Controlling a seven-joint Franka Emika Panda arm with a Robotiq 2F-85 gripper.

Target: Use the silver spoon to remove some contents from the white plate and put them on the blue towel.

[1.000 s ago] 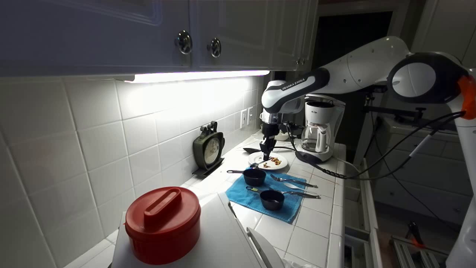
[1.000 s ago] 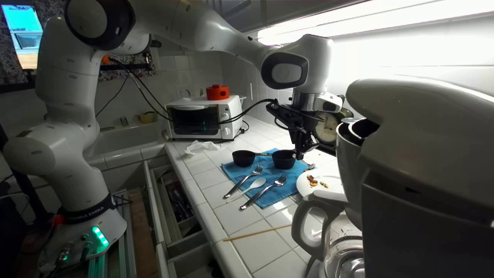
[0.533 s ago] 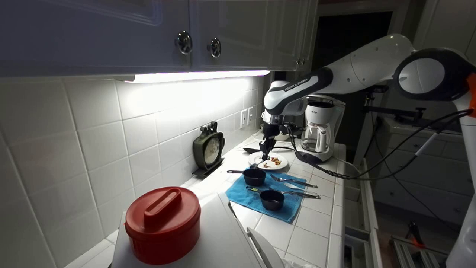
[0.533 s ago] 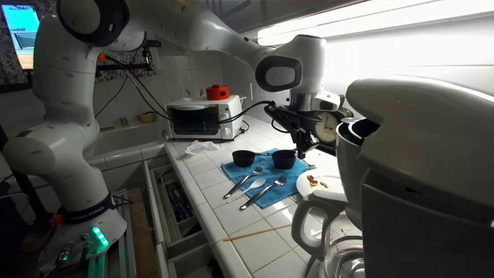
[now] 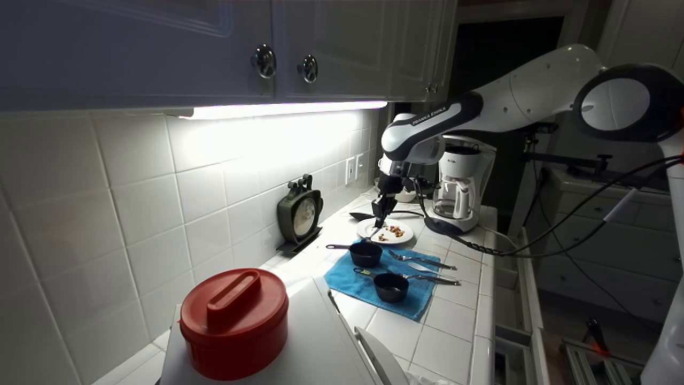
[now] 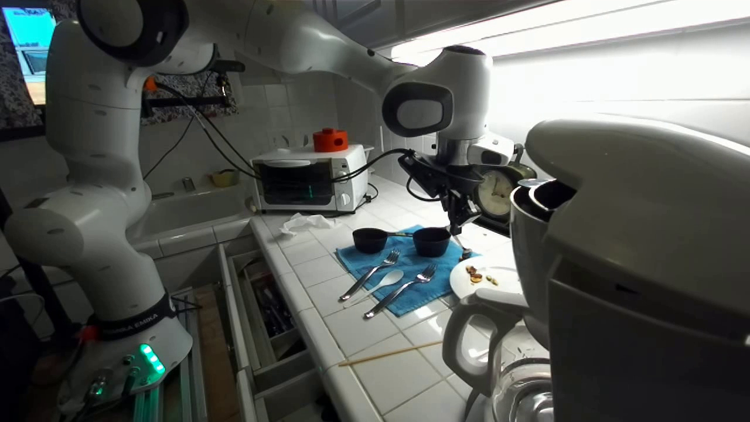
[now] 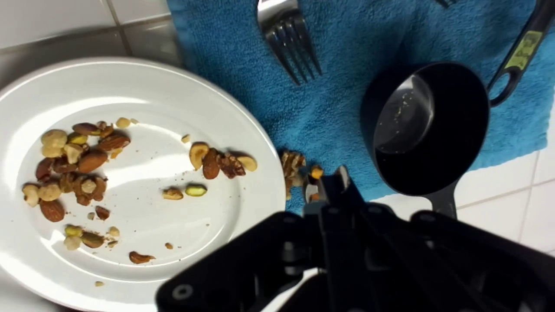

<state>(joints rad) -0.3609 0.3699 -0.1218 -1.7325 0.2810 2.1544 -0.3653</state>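
Observation:
My gripper [image 7: 332,184] is shut on the silver spoon [image 5: 373,234], which slants down below the fingertips. Its bowl shows in the wrist view [image 7: 309,191] between the white plate [image 7: 266,208] and a dark cup, low over the blue towel [image 7: 331,119]; a few bits show at it. A small cluster of nuts [image 7: 292,164] shows on the towel beside the plate's rim. The contents, brownish nuts [image 7: 89,162], lie scattered on the plate, mostly on its far side from the gripper. In an exterior view the gripper [image 6: 458,227] stands above the towel's edge; the fingers hide most of the spoon's handle.
Two dark cups [image 6: 370,240] [image 6: 432,242] stand on the towel. Two forks [image 6: 366,281] [image 6: 404,288] and a white spoon [image 6: 387,280] lie partly on it. A coffee maker [image 5: 459,187] stands beyond the plate, a green scale [image 5: 291,219] against the wall, a thin stick [image 6: 389,354] on the counter.
The gripper has risen slightly and tilted, shifting a little toward the towel side. The spoon's bowl looks turned, and more of its handle shows below the fingers.

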